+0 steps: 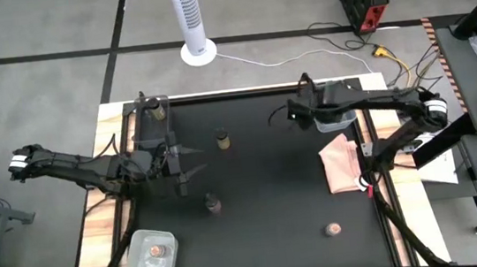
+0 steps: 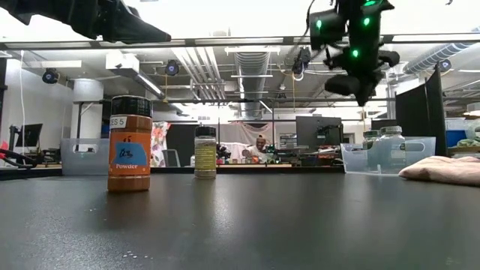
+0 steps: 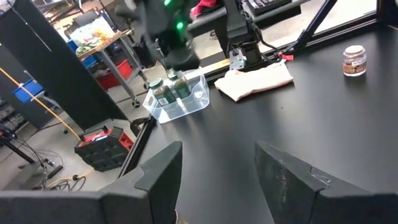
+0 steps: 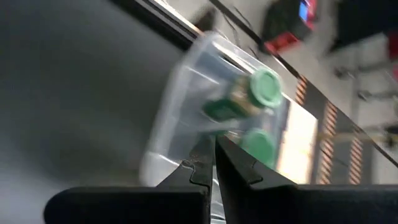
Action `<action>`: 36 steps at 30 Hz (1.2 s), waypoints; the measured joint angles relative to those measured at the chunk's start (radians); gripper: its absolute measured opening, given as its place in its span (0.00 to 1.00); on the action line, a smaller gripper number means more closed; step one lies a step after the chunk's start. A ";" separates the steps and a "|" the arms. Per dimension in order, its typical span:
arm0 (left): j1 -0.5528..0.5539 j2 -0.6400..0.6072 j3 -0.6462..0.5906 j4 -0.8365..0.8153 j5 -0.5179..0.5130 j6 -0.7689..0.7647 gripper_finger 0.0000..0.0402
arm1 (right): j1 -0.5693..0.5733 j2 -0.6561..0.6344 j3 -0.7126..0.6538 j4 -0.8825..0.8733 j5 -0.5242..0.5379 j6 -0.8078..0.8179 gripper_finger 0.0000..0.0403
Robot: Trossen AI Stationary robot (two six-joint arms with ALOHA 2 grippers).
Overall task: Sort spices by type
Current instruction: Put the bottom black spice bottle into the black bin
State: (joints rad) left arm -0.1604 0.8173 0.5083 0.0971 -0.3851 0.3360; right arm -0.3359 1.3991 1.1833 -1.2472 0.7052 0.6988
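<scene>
The left gripper (image 1: 181, 162) hung over the black table (image 1: 276, 236), jaws spread a little with nothing seen between them, and a dark-lidded spice jar (image 1: 184, 186) sat just beside it. Further along stood a brownish jar (image 1: 212, 205) and another jar (image 1: 221, 139). A pink-topped jar (image 1: 332, 228) lay near the front edge. The right gripper (image 4: 211, 163), jaws pressed together and empty, hovered by the clear tub (image 4: 186, 106) holding green-lidded jars (image 4: 264, 87). A pink cloth (image 1: 344, 162) lay nearby.
</scene>
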 joint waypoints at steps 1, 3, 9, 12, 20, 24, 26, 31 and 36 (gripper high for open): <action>0.000 0.000 0.000 0.000 0.000 -0.006 0.46 | 0.032 -0.011 -0.005 0.023 0.000 0.006 0.02; 0.000 0.000 0.000 0.000 0.000 -0.021 0.46 | 0.104 -0.033 -0.021 0.066 0.000 0.020 0.02; 0.000 0.000 0.000 0.000 0.001 -0.102 0.46 | 0.333 -0.092 -0.117 0.364 0.026 -0.043 0.02; 0.000 0.000 0.000 0.000 0.002 -0.173 0.46 | 0.432 -0.115 -0.210 0.619 0.033 -0.188 0.02; -0.083 0.076 0.000 0.052 -0.003 -0.433 0.46 | 0.490 -0.173 -0.404 1.115 -0.220 -0.536 0.02; -0.189 0.166 0.053 0.033 -0.089 -0.519 0.45 | 0.486 -0.210 -0.408 1.119 -0.234 -0.600 0.02; -0.244 0.217 0.113 -0.029 -0.104 -0.551 0.45 | 0.486 -0.228 -0.408 1.119 -0.234 -0.628 0.02; -0.345 0.348 0.308 -0.287 -0.140 -0.634 0.45 | 0.486 -0.267 -0.409 1.117 -0.235 -0.671 0.02; -0.378 0.473 0.491 -0.570 -0.234 -0.711 0.45 | 0.486 -0.277 -0.409 1.118 -0.235 -0.711 0.02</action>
State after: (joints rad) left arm -0.5389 1.2903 0.9997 -0.4727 -0.6188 -0.3752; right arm 0.1504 1.1224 0.7742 -0.1294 0.4699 -0.0119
